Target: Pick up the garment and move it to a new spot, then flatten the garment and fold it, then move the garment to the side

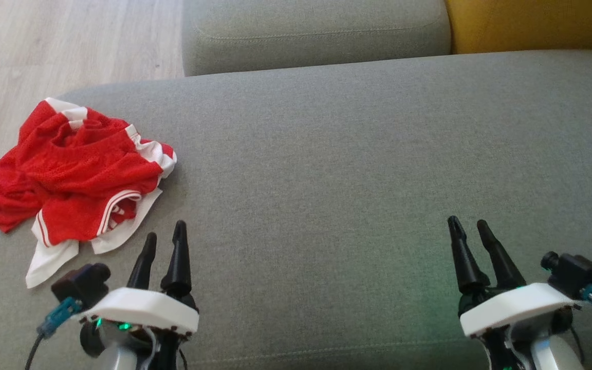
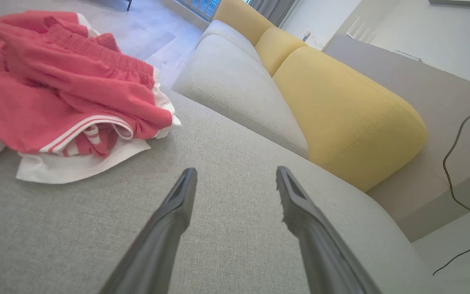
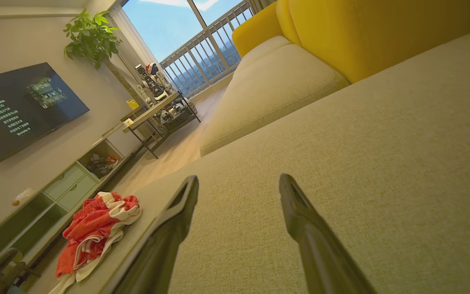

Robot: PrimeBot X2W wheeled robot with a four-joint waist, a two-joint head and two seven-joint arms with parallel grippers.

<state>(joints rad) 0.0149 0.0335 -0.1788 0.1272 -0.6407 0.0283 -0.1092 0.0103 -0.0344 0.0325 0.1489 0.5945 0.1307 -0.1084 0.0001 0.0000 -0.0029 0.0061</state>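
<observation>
1. Two pincers, the left pincer point(image 1: 165, 229) and the right pincer point(image 1: 466, 222), are hovering over the grey sofa seat point(image 1: 327, 154), fingers spread wide and holding nothing.
2. The red-and-white garment point(image 1: 77, 169) is lying crumpled at the seat's left edge, near the left pincer but apart from it.
3. Yellow cushions point(image 1: 532, 23) are lining the sofa's back, and pale wood floor point(image 1: 70, 41) is showing to the left.
4. A television point(image 3: 23, 106) is hanging on the wall near a leafy plant point(image 3: 90, 38).

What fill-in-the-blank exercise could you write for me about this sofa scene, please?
1. The crumpled garment is mostly ____ with white trim.
2. The left gripper and the right gripper, over the grey seat cushion, both have their jaws ____.
3. The garment lies nearer the ____ gripper.
4. The back cushion is coloured ____.
Missing words: red; open; left; yellow.
</observation>
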